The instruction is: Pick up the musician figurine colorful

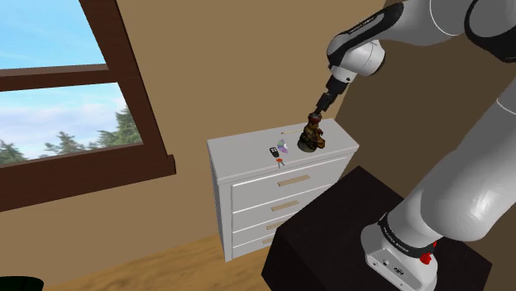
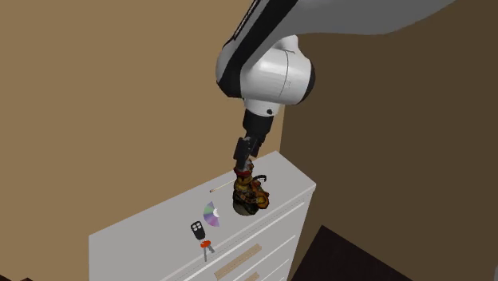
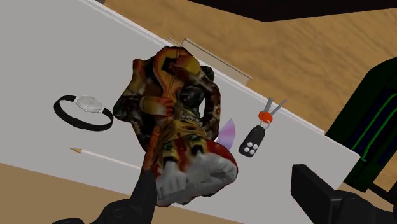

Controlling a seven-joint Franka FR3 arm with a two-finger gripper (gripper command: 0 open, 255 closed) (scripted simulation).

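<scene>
Figurine (image 1: 312, 132) (image 2: 249, 191) (image 3: 172, 108), musician, mottled red, yellow, brown and black, on a dark round base. Located over the white top of a chest of drawers (image 1: 240, 157) (image 2: 152, 231), toward the 3 o'clock end of that top in the shoulder view. Whether the base rests on the top or hangs just above it cannot be told.

Jaws: directly above the figurine and standing wide apart. In the wrist view one finger (image 3: 145, 191) lies against the figurine. The other finger is well clear of it, so nothing is clasped.

Key fob (image 1: 274, 152) (image 2: 198, 231) (image 3: 252, 141), black, with a red-tagged pair of keys. It lies on the same top at 8 o'clock of the figurine in the second exterior view.

Disc (image 2: 211, 214), shiny, violet-tinted, lying between the fob and the figurine.

Pencil (image 2: 222, 187) (image 3: 105, 158), thin and pale, at 9 o'clock of the figurine in the second exterior view.

Wristwatch (image 3: 84, 109), black strap and pale face, lying flat just beside the figurine and near the pencil.

Window (image 1: 58, 83), dark wooden frame, showing sky and trees, at 9 o'clock of the chest in the shoulder view.

Stand (image 1: 347, 223), dark box, at 5 o'clock of the chest.
</scene>
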